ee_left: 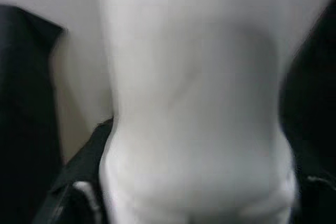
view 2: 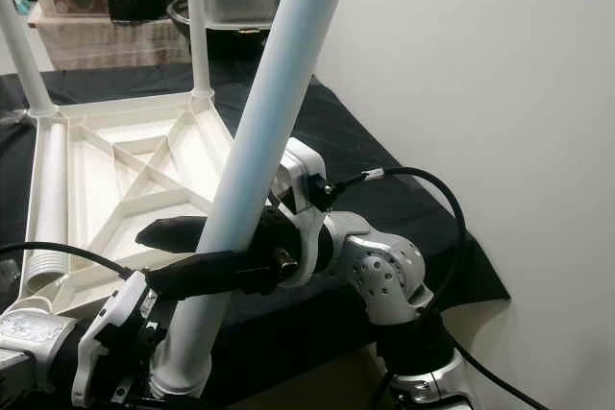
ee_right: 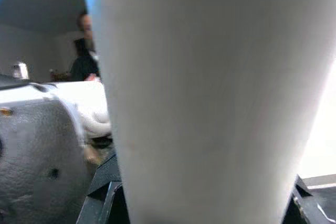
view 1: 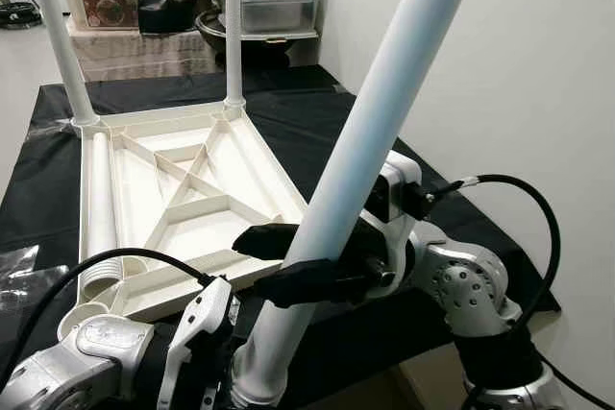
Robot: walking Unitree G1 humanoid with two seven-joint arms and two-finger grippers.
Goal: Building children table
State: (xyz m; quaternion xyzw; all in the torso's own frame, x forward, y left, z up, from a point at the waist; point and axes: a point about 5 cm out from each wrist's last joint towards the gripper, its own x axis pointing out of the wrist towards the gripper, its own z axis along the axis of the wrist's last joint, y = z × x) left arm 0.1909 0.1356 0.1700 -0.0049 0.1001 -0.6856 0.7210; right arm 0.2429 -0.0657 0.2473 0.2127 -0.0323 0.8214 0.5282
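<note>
A white plastic children's table top (view 1: pixel 183 201) lies upside down on a black cloth (view 1: pixel 288 112), its ribbed underside facing up, near the white wall (view 1: pixel 500 55) on the robot's right. Two white legs stand upright in its far corners: one far leg (view 1: pixel 60 36) at the far left corner and another far leg (view 1: pixel 233 31) at the far right corner. A loose leg (view 1: pixel 99 194) lies flat along the left edge of the upturned top, its ribbed end near the front corner. A fourth, large leg (view 1: pixel 375 112) is held steeply in the air in front of the near edge of the top, leaning toward the wall, with its flared foot low between the two arms. The right tool (view 1: pixel 288 258) is clenched around this leg partway up, one black finger in front of it and the other behind, its silver wrist and black cable just to the right. The left tool (view 1: pixel 207 333) sits low beside the foot of the same leg; whether its fingers are closed on it I cannot tell, though the left wrist view shows the white leg (ee_left: pixel 194 103) very close and blurred. In the right wrist view the leg (ee_right: pixel 210 98) stands between the black fingers. Beyond the cloth, boxes and a clear plastic bin (view 1: pixel 279 5) sit on a shelf.
</note>
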